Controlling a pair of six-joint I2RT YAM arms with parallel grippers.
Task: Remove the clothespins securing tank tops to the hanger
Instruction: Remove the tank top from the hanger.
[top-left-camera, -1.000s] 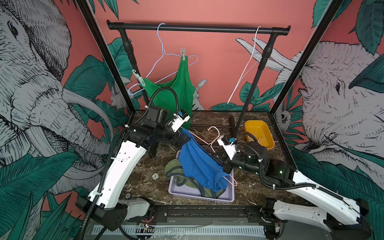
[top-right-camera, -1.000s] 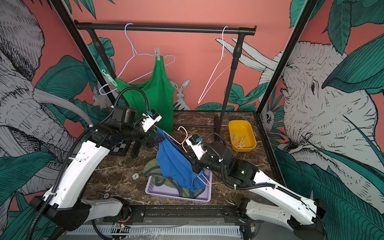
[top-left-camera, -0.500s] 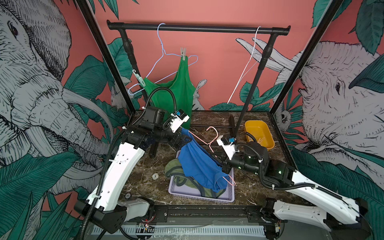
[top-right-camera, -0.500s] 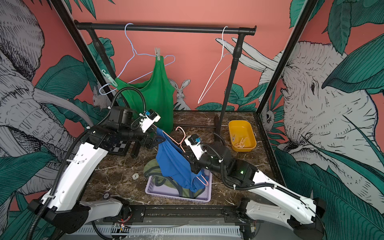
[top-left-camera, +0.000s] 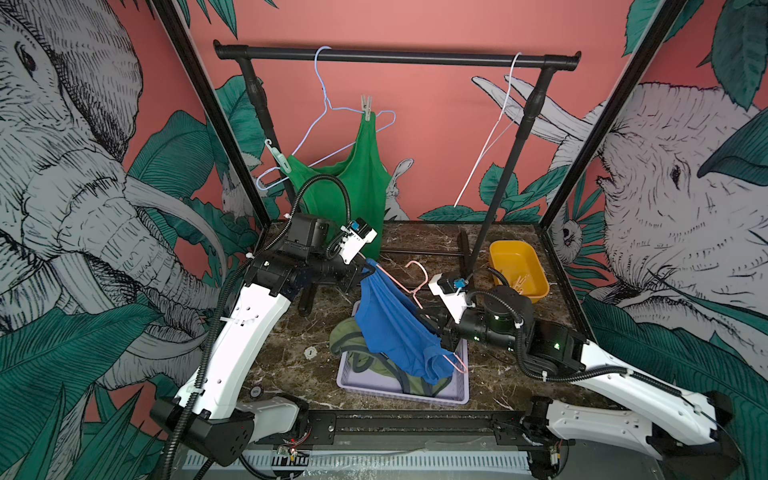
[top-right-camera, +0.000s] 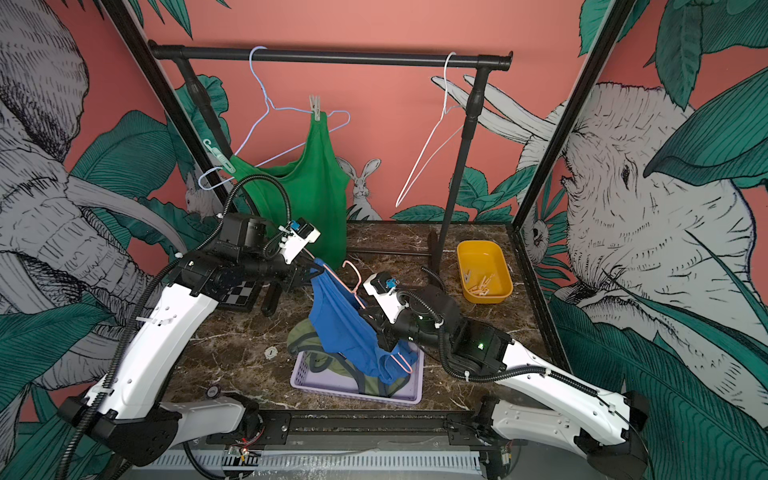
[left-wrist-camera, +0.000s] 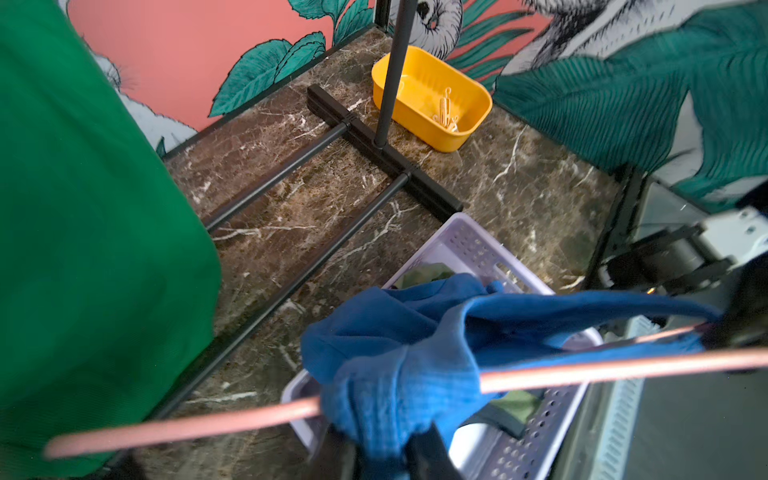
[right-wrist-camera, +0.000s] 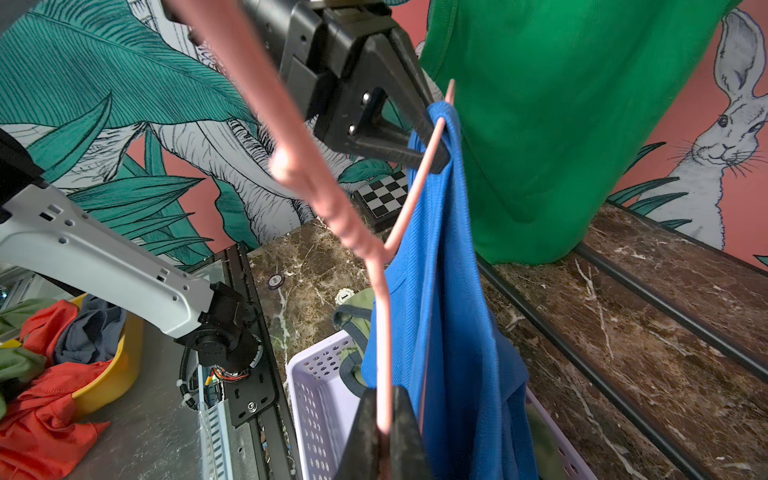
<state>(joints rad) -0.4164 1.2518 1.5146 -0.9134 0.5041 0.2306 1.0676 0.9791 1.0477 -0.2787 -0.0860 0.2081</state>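
A blue tank top (top-left-camera: 395, 328) (top-right-camera: 345, 328) hangs on a pink hanger (top-left-camera: 415, 286) (right-wrist-camera: 316, 195) over the basket. My left gripper (top-left-camera: 368, 266) (left-wrist-camera: 384, 453) is shut on the top's bunched strap at the hanger's upper end; no clothespin shows there. My right gripper (top-left-camera: 432, 328) (right-wrist-camera: 384, 432) is shut on the hanger's wire lower down. A green tank top (top-left-camera: 357, 183) (top-right-camera: 307, 187) hangs on a pale blue hanger (top-left-camera: 328, 104), pinned by a grey-beige clothespin (top-left-camera: 366, 107) and a mint green clothespin (top-left-camera: 279, 160). An olive tank top (top-left-camera: 361, 353) lies in the basket.
The lilac basket (top-left-camera: 399, 395) stands at the front middle. A yellow bin (top-left-camera: 517, 270) at the back right holds loose clothespins. The black rack's post (top-left-camera: 498, 187) and floor bars (left-wrist-camera: 291, 166) cross the back. An empty white hanger (top-left-camera: 498, 124) hangs on the right.
My left gripper has gone from open to shut on the blue top's strap at the hanger's end. The right gripper has kept its hold on the hanger.
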